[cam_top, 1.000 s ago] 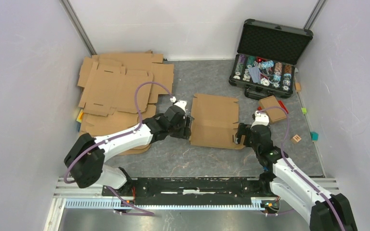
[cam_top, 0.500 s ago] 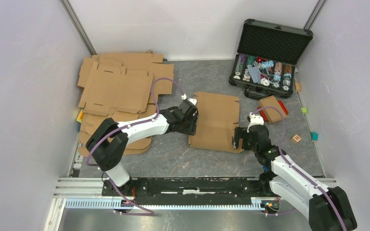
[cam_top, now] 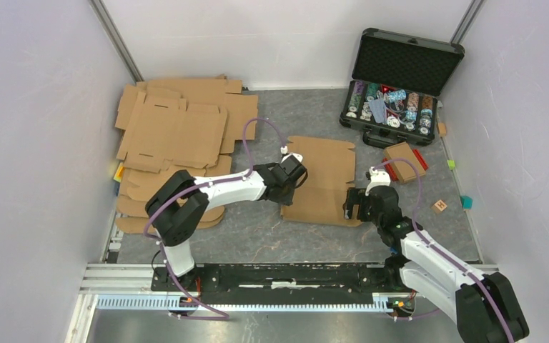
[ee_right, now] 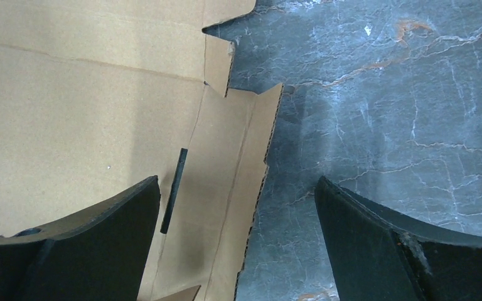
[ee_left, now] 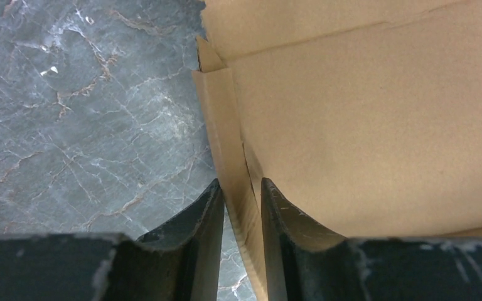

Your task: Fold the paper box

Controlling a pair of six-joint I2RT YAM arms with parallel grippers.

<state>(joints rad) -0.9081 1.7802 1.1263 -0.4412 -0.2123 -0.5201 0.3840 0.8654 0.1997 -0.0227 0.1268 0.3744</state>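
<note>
Centre frame, the left claw (ee_left: pixel 241 183) is narrowly pinching a raised corrugated flap of the brown paper box (cam_top: pixel 325 175); the right claw (ee_right: pixel 237 180) is gaping wide, straddling its slotted edge over the marbled grey desk (cam_top: pixel 257 229).

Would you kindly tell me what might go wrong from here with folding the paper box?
1. The left tool straddles only the thin raised left flap of the paper box; a hard pull may crease it or drag the box.
2. The right tool stands wide open across the right flap edge, one finger over the table; closing there could slide off the flat flap.
</note>
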